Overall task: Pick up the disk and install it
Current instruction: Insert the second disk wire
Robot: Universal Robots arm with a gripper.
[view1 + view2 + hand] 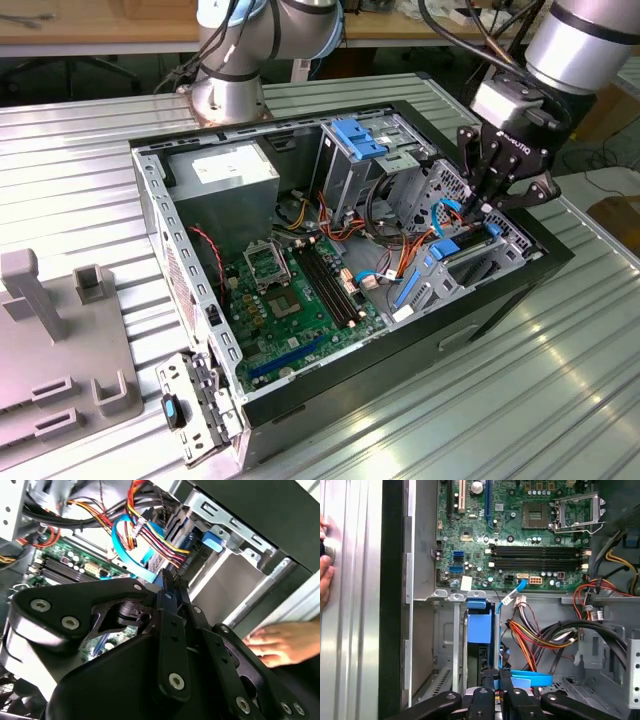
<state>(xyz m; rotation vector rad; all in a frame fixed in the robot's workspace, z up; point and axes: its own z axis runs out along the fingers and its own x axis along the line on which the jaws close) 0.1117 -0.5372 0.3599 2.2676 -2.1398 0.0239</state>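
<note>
My fingers (487,207) are down inside the open computer case (150,190), at the right of the exterior view. They look pressed close together on the blue edge of the disk (479,626), which stands in its metal slot, so it seems nearly in. The case is shiny grey metal; the green board (520,535) is flat and bumpy. A hand (280,642) rests outside the case.
</note>
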